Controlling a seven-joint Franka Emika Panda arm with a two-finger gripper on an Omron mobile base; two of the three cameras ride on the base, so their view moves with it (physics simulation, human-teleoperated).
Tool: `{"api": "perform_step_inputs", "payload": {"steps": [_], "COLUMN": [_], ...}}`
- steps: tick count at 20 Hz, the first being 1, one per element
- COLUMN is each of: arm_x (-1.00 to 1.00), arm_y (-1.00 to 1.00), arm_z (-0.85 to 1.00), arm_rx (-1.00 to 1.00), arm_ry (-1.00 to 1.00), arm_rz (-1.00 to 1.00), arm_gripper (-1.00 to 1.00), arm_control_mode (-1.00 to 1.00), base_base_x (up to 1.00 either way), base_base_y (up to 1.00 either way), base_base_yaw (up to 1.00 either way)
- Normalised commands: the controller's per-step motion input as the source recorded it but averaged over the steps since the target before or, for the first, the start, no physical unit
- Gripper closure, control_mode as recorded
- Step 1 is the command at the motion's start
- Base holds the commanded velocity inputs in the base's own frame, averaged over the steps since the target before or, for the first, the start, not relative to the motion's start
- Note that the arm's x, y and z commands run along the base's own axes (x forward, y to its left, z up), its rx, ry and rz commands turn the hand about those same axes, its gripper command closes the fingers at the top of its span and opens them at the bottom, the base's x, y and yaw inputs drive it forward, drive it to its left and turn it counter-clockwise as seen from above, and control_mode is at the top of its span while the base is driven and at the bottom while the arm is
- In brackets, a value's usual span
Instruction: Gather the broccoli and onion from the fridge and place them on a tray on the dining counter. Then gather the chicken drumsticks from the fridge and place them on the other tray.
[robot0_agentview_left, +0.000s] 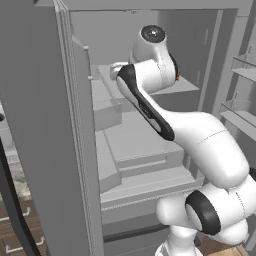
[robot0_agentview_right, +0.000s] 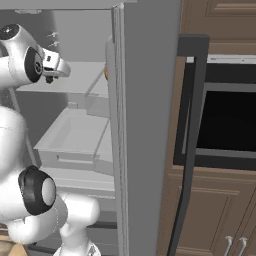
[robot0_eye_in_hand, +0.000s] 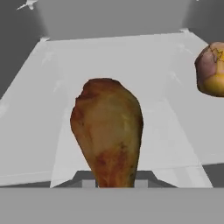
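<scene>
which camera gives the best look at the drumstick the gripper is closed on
The hand view: the drumstick stands centered and close, plump end up. The left base view hides it; in the right base view I can't make it out.

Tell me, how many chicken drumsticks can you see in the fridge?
2. One drumstick is right in front of the hand, held in the gripper. The other drumstick sits farther back at the picture's right edge, partly cut off.

Inside the open fridge (robot0_agentview_left: 150, 150), I reach over the drawers to an upper shelf (robot0_eye_in_hand: 131, 57). In my hand view, 1 drumstick (robot0_eye_in_hand: 107, 131) is held in my gripper, with a 2nd drumstick (robot0_eye_in_hand: 212, 70) farther back to the right.
</scene>
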Motion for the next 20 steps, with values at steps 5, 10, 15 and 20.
{"api": "perform_step_inputs", "payload": {"steps": [5, 10, 15, 20], "arm_x": [-1.00, -1.00, -1.00, -0.97], "arm_y": [-0.34, -0.70, -0.53, -0.04], "arm_z": [0.36, -0.09, -0.52, -0.66], "arm_rx": [0.19, 0.00, -0.01, -0.09], "arm_ry": [0.00, -0.04, 0.00, 0.02], "arm_rz": [-0.27, -0.09, 0.18, 0.33], "arm_gripper": [1.00, 1.00, 1.00, 1.00], "arm_control_mode": [-1.00, -1.00, -1.00, -1.00], "base_base_x": [0.00, 0.00, 0.00, 0.00], "base_base_y": [0.00, 0.00, 0.00, 0.00], "base_base_yaw": [0.00, 0.00, 0.00, 0.00]}}
